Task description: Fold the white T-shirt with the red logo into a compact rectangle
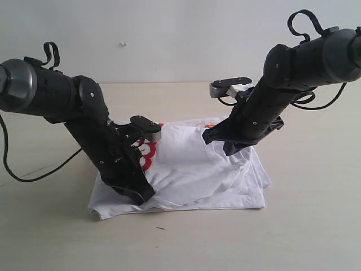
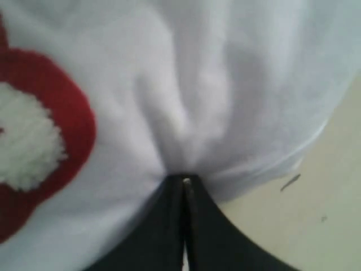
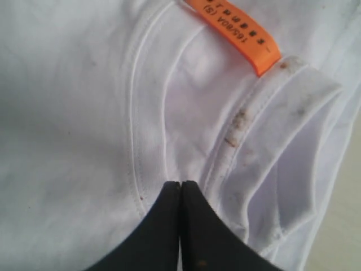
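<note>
The white T-shirt (image 1: 197, 175) lies partly folded in a rough rectangle on the table. A piece of the red logo (image 1: 148, 153) shows beside the left arm, and its fuzzy white lettering on red (image 2: 62, 113) fills one side of the left wrist view. My left gripper (image 1: 140, 195) is shut at the shirt's near left part, and white cloth (image 2: 186, 113) puckers out from its tips (image 2: 184, 180). My right gripper (image 1: 232, 149) is shut at the far right part. Its tips (image 3: 180, 184) meet at the ribbed collar (image 3: 265, 113), below the orange neck tag (image 3: 237, 31).
The shirt rests on a beige table (image 1: 304, 226) with a pale wall behind. The left arm's black cable (image 1: 34, 172) loops over the table at the left. A small dark speck (image 1: 161, 228) lies in front of the shirt.
</note>
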